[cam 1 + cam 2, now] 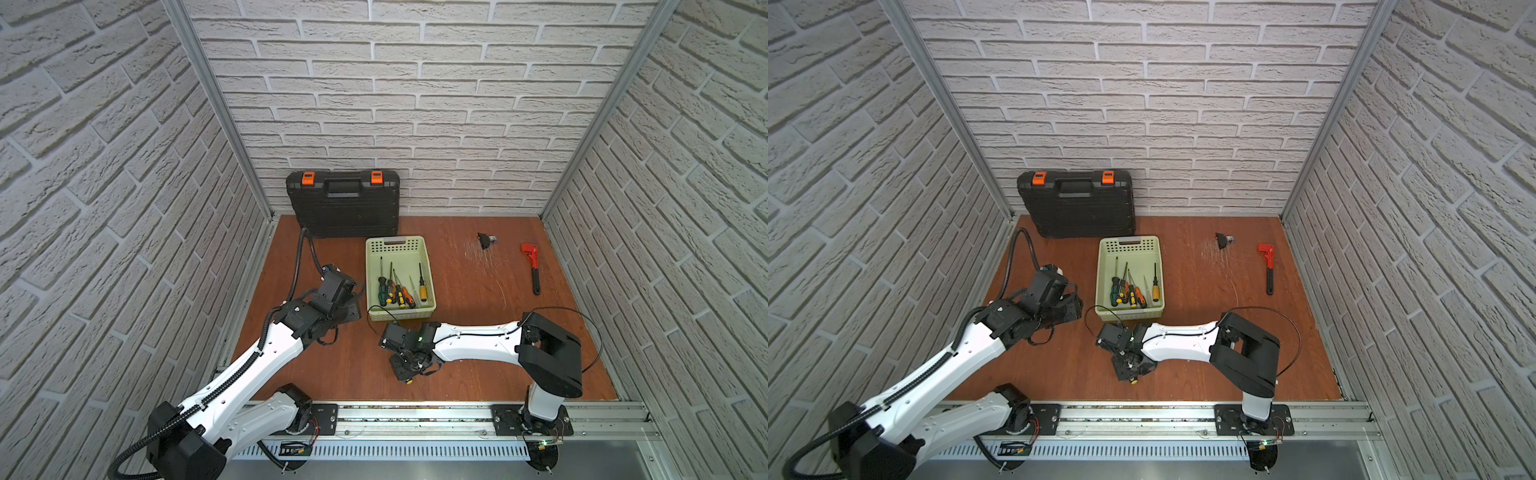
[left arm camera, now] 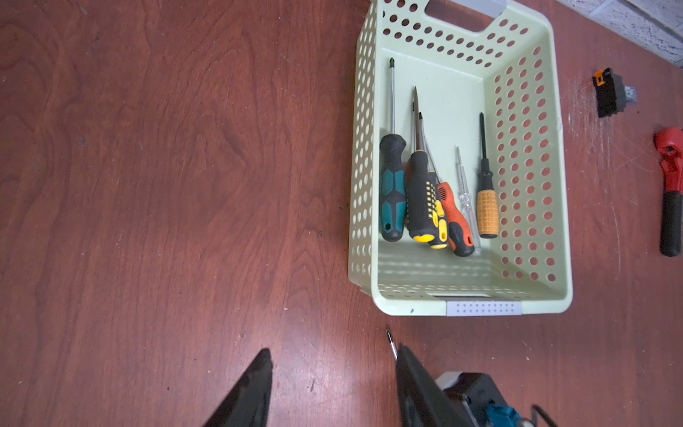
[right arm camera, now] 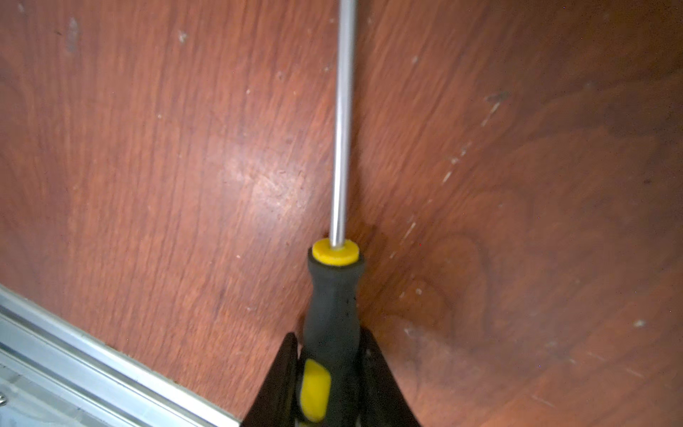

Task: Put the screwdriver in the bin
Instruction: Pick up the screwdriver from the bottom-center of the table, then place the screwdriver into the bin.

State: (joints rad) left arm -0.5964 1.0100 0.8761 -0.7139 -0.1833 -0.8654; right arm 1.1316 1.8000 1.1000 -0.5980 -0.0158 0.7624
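Left tool (image 2: 332, 355) sits at 9 o'clock of the bin (image 1: 397, 247), jaws half spread, nothing between them, black tapered fingers over bare bench (image 1: 478, 299). Toolcase (image 1: 345, 208) at 11 o'clock of the bin: black ribbed plastic, orange latches, upright against the brick wall. Bin is pale green plastic, rectangular, round holes in the walls, handle slot at each short end; a row of spare drivers (image 2: 425, 199) lies inside, rubbery handles toward the near end. Right tool (image 3: 330, 344) is at 6 o'clock of the bin, just off its near short end, pinched onto the screwdriver (image 3: 334, 295): one black finger pressed on each side of the handle. Handle is black rubber with yellow inserts and a yellow collar; the round shiny steel shaft runs straight out ahead of the tool. It is outside the bin, low at the reddish wood-grain bench; lifted or resting, cannot tell. Small black part (image 1: 484, 240) at 2 o'clock of the bin. Red pipe wrench (image 1: 532, 266), black grip, at 3 o'clock, well apart.
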